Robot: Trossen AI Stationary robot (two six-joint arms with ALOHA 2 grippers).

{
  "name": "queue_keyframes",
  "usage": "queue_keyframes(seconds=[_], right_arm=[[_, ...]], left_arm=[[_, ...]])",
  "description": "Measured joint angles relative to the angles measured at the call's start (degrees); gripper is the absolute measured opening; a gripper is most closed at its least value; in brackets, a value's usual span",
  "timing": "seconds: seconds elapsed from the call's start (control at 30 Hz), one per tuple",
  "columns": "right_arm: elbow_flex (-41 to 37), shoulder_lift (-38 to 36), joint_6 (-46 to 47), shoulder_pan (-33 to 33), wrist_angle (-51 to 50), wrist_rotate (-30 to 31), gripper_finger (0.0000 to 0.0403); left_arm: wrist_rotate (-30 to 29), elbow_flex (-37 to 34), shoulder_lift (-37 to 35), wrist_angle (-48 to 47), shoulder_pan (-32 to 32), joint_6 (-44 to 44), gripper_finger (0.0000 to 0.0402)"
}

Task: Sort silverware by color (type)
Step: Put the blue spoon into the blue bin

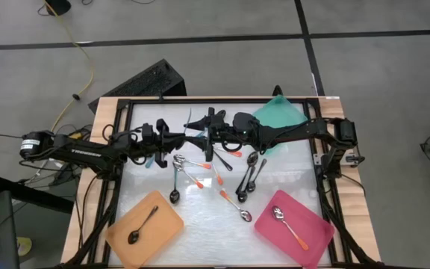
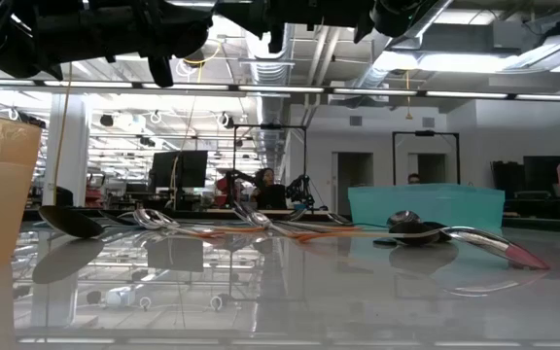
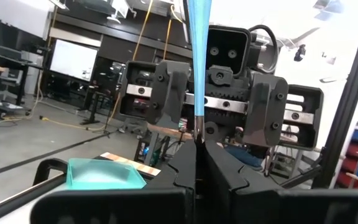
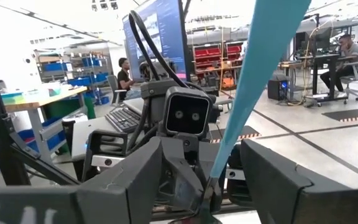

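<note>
My left gripper [image 3: 195,155] is shut on a teal-handled spoon [image 3: 197,37] above the table's middle [image 1: 192,138]. My right gripper [image 4: 207,177] faces it at close range, open, with one finger on either side of the teal handle [image 4: 260,68] and neither finger touching it. The spoon's bowl is hidden. Several other spoons [image 1: 200,172] lie flat on the clear table top below the arms, some with orange handles. One dark spoon [image 1: 142,226] lies in the orange tray [image 1: 166,232], and one orange-handled spoon [image 1: 290,224] lies in the pink tray [image 1: 312,239]. My left gripper pinches the spoon between its two fingers at the handle's narrow end [image 3: 197,124], where it thins to a dark neck. The fingers point roughly level, toward the table's right side. The handle stands up out of them toward my right gripper, clear of the table.
A teal tray [image 1: 278,112] sits at the far right of the table; the low view shows it as a teal box [image 2: 426,204]. The orange tray is at the near left and the pink one at the near right. A black frame [image 1: 118,149] rims the table.
</note>
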Motion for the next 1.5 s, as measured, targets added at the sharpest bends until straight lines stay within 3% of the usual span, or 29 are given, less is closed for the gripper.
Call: queue_keyframes(seconds=[0.47, 0.83, 1.13, 1.33, 1.5], right_arm=[[0.0, 0.0, -0.08, -0.11, -0.04, 0.83, 0.0183], [0.0, 0.0, -0.09, -0.09, -2.64, 1.13, 0.0104], [0.0, -0.11, 0.22, -0.09, -6.03, 1.11, 0.0013], [0.0, -0.11, 0.22, -0.08, -7.3, 1.26, 0.0009], [0.0, -0.28, -0.4, -0.36, -11.31, 5.51, 0.0007]], left_arm=[[-0.37, 0.03, 0.69, 0.38, -0.02, -0.67, 0.0], [0.49, 0.19, 5.16, 4.74, -0.04, -1.51, 0.0], [0.9, 1.27, 5.27, 4.49, -0.01, -1.31, 0.0], [0.73, 1.27, 5.22, 2.98, -0.01, -1.99, 0.0001], [-1.32, 1.27, 5.22, -0.93, 0.0, -4.22, 0.0027]])
